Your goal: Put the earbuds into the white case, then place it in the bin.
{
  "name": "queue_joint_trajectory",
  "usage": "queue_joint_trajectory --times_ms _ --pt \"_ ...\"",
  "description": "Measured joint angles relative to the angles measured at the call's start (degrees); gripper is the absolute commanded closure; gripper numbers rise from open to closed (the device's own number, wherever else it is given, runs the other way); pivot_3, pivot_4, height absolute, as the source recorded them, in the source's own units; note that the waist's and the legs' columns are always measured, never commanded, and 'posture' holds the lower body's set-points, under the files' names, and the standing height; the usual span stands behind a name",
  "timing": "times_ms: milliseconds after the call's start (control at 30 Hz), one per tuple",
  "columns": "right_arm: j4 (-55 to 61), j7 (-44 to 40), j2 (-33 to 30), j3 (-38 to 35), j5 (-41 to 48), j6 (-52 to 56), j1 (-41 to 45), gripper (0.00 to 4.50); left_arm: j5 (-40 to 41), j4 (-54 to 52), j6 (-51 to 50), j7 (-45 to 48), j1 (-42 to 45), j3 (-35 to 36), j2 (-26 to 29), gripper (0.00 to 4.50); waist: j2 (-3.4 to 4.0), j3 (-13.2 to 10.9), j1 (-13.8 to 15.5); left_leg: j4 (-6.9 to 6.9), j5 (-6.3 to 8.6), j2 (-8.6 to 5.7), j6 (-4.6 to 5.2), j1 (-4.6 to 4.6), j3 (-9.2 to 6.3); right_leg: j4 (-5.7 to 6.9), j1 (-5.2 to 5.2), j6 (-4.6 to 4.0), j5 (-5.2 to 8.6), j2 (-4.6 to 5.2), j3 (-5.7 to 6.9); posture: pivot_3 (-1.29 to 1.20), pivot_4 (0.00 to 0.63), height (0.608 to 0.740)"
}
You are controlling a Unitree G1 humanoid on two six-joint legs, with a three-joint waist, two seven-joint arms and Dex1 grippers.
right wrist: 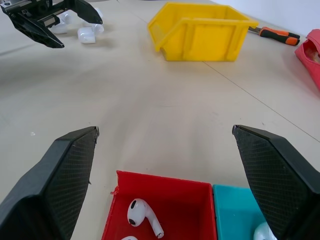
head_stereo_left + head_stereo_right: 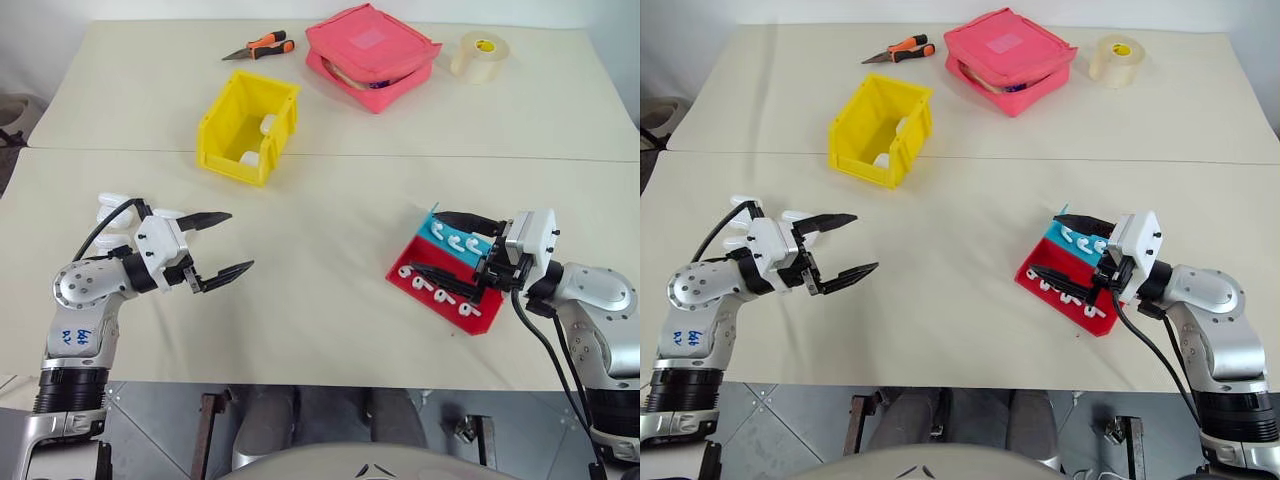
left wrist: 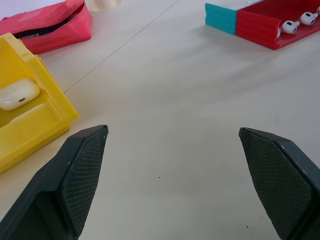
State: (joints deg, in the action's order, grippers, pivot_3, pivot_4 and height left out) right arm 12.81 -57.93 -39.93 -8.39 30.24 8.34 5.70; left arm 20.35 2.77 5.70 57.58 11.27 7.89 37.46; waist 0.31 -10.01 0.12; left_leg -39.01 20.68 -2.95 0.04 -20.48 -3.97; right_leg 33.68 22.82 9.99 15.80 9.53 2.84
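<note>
Yellow bin (image 2: 247,127) on table (image 2: 320,300), long axis slanting away, white case (image 3: 17,94) inside; earbuds (image 2: 440,288) in red-and-blue tray (image 2: 425,260) under right claw (image 2: 440,245); both claws spread, empty; left claw (image 2: 222,243) near spare cases (image 1: 86,34); pliers (image 2: 260,47), pink pouch (image 2: 372,55), tape roll (image 2: 478,56) beyond

The two eye views look forward and down from the head over the whole table (image 2: 330,330), nearly the same scene, slightly offset sideways. The left wrist view sits low and close above the table, facing from 9 o'clock toward 3, catching the bin (image 3: 30,125) and tray (image 3: 260,25). The right wrist view faces the opposite way, sharing the bin (image 1: 200,32) and tray (image 1: 165,200).
</note>
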Motion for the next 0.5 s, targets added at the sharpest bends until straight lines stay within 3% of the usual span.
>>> queue_joint_trajectory --times_ms 233,400,500 --pt "-0.1 -1.1 0.1 0.3 0.4 0.2 1.5 0.00 0.1 -1.9 -2.0 -3.3 -1.3 1.1 -0.8 0.04 0.00 0.0 -0.2 0.01 0.00 0.02 -0.01 0.00 0.00 0.00 0.00 0.00 0.00 0.00 0.00 0.00 0.150 0.740" --pt "0.1 -1.8 3.4 3.5 0.7 0.6 5.3 0.00 2.1 -9.9 -6.0 -11.4 -11.0 9.1 -2.1 0.04 0.00 0.0 -0.7 0.02 0.07 0.24 -0.13 0.03 0.03 -0.03 0.03 -0.02 0.01 -0.15 0.00 0.00 0.150 0.740" --pt "0.6 -2.6 6.3 6.8 0.7 0.6 7.6 0.00 2.0 -14.9 -7.3 -18.5 -18.9 15.6 -5.6 0.04 -0.01 0.0 -0.4 0.00 0.09 0.24 -0.15 0.03 0.02 -0.05 0.02 -0.02 0.01 -0.14 -0.02 0.00 0.150 0.740"
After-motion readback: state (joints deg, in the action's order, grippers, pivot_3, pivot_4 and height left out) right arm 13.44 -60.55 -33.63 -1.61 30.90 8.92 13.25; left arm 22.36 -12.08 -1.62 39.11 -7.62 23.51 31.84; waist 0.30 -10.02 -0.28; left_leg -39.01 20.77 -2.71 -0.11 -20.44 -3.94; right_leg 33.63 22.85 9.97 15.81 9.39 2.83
